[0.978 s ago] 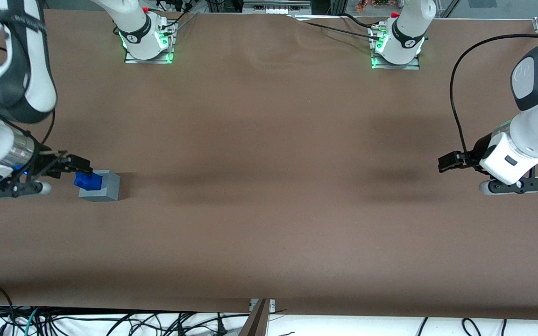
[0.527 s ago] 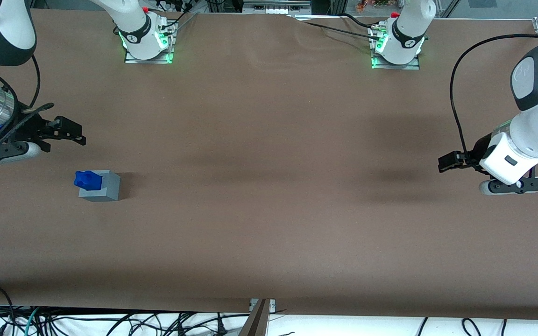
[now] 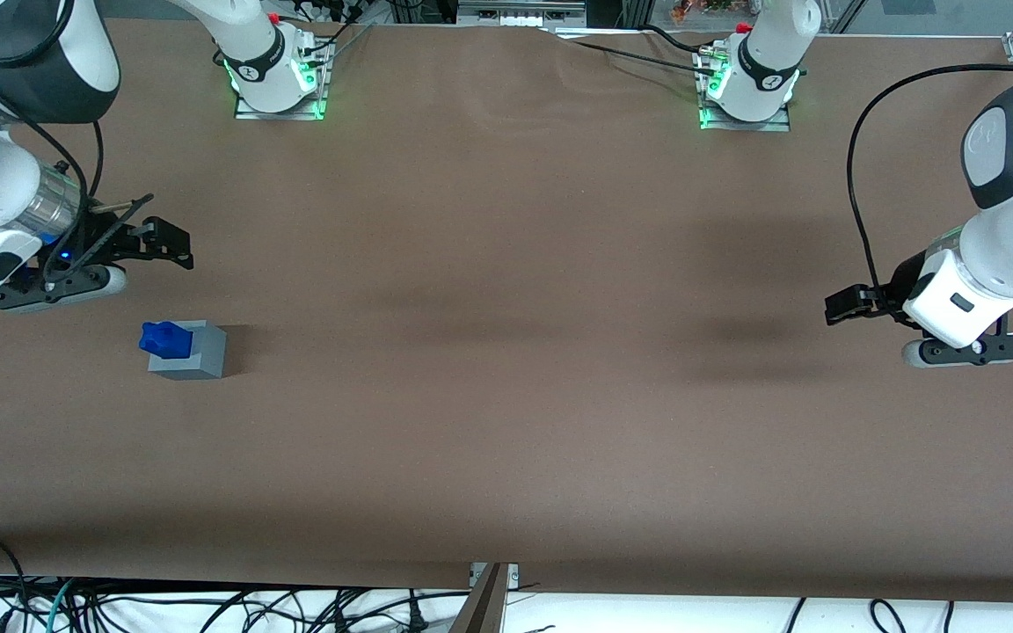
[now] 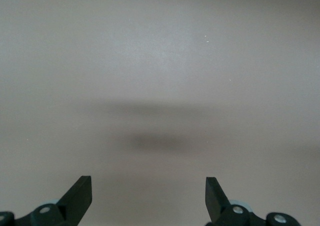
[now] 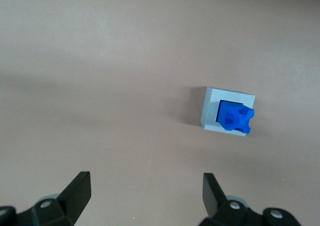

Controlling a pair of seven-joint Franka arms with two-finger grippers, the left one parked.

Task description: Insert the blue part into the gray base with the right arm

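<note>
Blue part (image 3: pixel 164 338) seated in the top of the gray base (image 3: pixel 197 351), knobbed end sticking up and leaning a little over the edge of the base nearest the working arm's end of the worktop (image 3: pixel 506 369). Same pair seen from the right wrist camera: blue part (image 5: pixel 236 117) inside the square recess of the gray base (image 5: pixel 211 110), with a gray rim visible on three sides. Base standing alone on the brown worktop, toward the working arm's end.

End effector (image 3: pixel 174 244) of the right arm (image 3: pixel 5 189) held above the worktop, farther from the front camera than the base and well apart from it, touching nothing. Fingers (image 5: pixel 76 193) spread wide, with only bare worktop between them. Blue glow at the wrist ring.
</note>
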